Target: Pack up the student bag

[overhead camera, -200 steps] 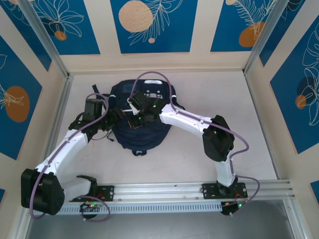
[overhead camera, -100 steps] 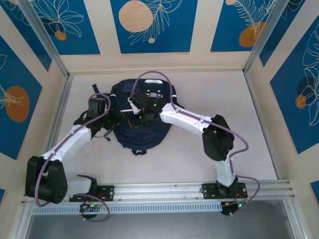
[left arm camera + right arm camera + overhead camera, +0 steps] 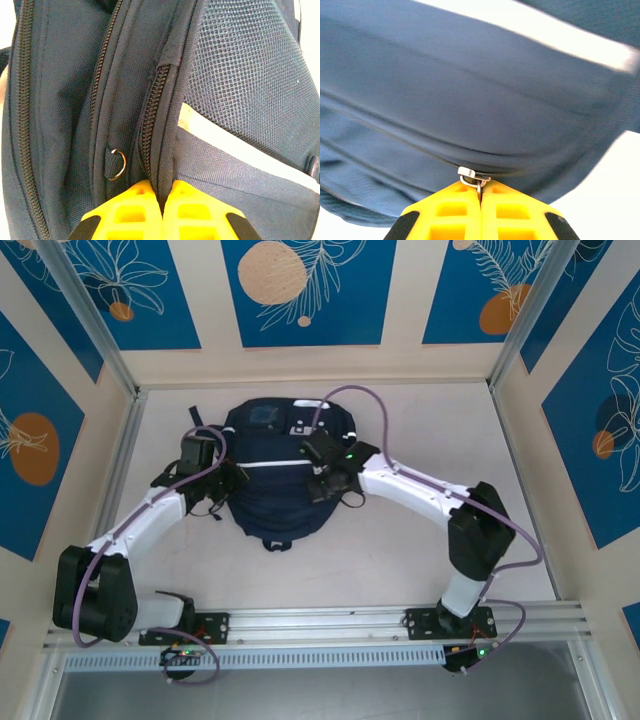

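Robot lab work cell, walled on three sides

A bare pale table sits inside a frame of aluminium posts, closed in by cream boards bearing printed blue panels with white leaf outlines and orange discs; along the bottom of the frame an aluminium rail and a slotted cable duct run past the bolted bases of the white-and-black left arm and right arm, both trailing purple cables

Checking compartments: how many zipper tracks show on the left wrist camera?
3 zipper tracks: one down the far left, one in the middle above the metal ring, one beside the mesh, ending at the left gripper. Others may be hidden.
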Motion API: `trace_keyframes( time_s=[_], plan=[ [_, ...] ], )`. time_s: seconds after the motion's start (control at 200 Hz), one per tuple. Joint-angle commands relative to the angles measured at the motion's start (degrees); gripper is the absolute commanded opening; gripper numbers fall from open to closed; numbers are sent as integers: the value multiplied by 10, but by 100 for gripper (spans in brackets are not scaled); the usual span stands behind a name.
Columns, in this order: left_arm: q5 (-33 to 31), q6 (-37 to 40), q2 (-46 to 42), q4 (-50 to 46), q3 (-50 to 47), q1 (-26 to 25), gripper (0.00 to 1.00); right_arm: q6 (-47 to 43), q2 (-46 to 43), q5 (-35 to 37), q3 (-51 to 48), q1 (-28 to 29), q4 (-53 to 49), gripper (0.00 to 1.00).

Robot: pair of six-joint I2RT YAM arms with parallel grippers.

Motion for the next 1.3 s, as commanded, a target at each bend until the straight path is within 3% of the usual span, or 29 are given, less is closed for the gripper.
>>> trace_keyframes(
  time_s=[0.0,0.03,0.175,0.28,0.43,0.65,0.74,0.93,1.175,1.295],
  plan=[
    [-68,31,0,-28,19,15,0,13,-20,-10,-14,-45,-43,0],
    [-72,34,-5,-34,21,17,1,7,-20,-14,-11,-46,-39,0],
    [-95,42,-34,-71,25,21,36,-22,0,-84,21,-31,0,0],
    [-108,39,-62,-94,23,22,52,-42,27,-138,52,-4,29,0],
    [-89,-3,-99,-85,10,21,59,-35,81,-166,125,32,27,0],
    [4,-63,-96,-2,-19,17,60,-24,119,-222,183,58,41,0],
    [26,-72,-79,32,-23,13,56,-23,122,-240,188,62,44,0],
    [7,-66,-41,45,-11,-8,42,-25,117,-231,181,63,38,0],
    [-37,-32,-29,10,-9,-12,0,-63,76,-151,123,55,21,0],
    [-73,4,-35,-26,-5,-11,0,-108,47,-129,77,34,17,0]
  ],
)
